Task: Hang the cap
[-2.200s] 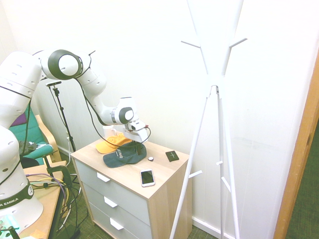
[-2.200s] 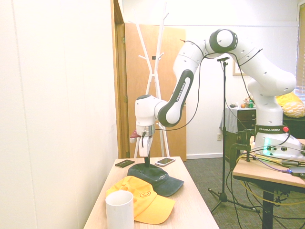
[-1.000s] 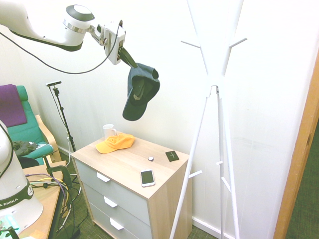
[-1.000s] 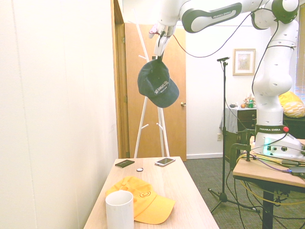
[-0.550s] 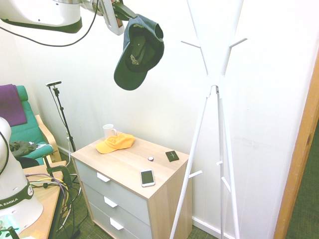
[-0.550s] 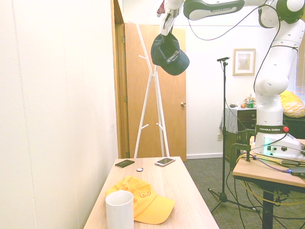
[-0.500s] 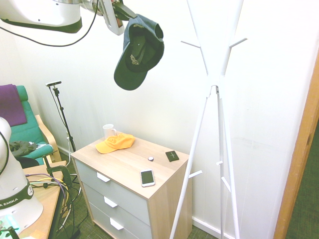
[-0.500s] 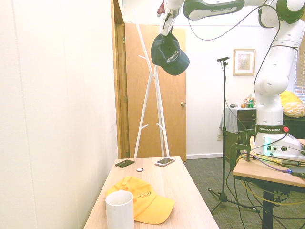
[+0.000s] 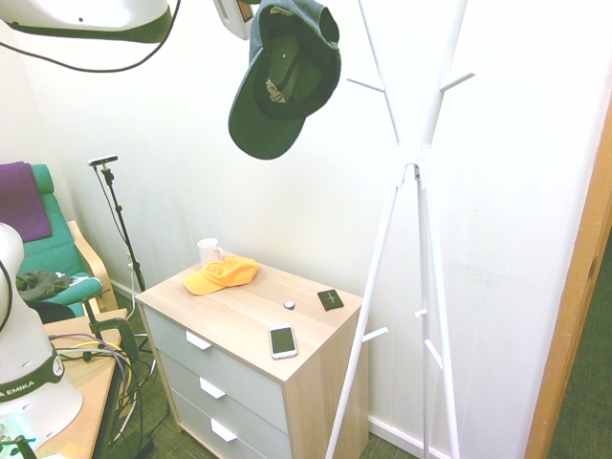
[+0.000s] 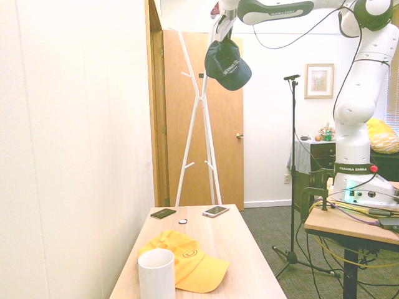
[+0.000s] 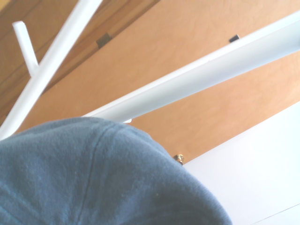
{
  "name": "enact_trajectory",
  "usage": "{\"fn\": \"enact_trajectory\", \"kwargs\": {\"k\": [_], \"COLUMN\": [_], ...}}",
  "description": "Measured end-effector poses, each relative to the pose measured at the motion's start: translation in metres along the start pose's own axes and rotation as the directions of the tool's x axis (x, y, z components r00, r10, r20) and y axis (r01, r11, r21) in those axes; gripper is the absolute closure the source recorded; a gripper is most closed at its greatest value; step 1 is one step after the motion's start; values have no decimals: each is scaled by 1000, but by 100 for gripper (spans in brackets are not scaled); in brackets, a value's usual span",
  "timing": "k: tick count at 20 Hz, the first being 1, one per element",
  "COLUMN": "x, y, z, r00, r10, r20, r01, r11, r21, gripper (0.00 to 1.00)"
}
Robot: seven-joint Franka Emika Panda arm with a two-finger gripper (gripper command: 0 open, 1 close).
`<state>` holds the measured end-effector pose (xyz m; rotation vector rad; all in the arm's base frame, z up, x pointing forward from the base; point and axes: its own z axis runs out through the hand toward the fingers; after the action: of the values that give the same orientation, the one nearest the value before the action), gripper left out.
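white robot arm's gripper, jaws pinching a dark navy-blue baseball cap by its crown, holds it dangling high, near a white wooden coat stand.

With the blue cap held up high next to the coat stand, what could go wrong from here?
1. The cap hangs loosely from the pincer, gripped only at its edge; it might swing and miss a peg.
2. The white coat stand looks light on thin legs; a push from the cap or arm could tip it.
3. If the cap slips, it may fall on the dresser near the phone.
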<state>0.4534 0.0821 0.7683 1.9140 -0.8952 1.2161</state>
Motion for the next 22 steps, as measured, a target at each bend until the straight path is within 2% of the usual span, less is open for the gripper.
{"fn": "enact_trajectory", "kwargs": {"k": [5, 6, 8, 13, 22], "x": [-17, -23, -42, -94, -112], "y": [-28, -33, -43, -57, -53], "z": [44, 50, 56, 47, 48], "r00": [998, 997, 991, 985, 985], "r10": [-38, -46, -56, -96, -96], "r20": [47, 65, 121, 141, 145], "r01": [39, 46, 56, 96, 96], "r11": [999, 999, 998, 995, 995], "r21": [-13, -13, -3, 5, 7], "gripper": [100, 0, 0, 0, 0]}}
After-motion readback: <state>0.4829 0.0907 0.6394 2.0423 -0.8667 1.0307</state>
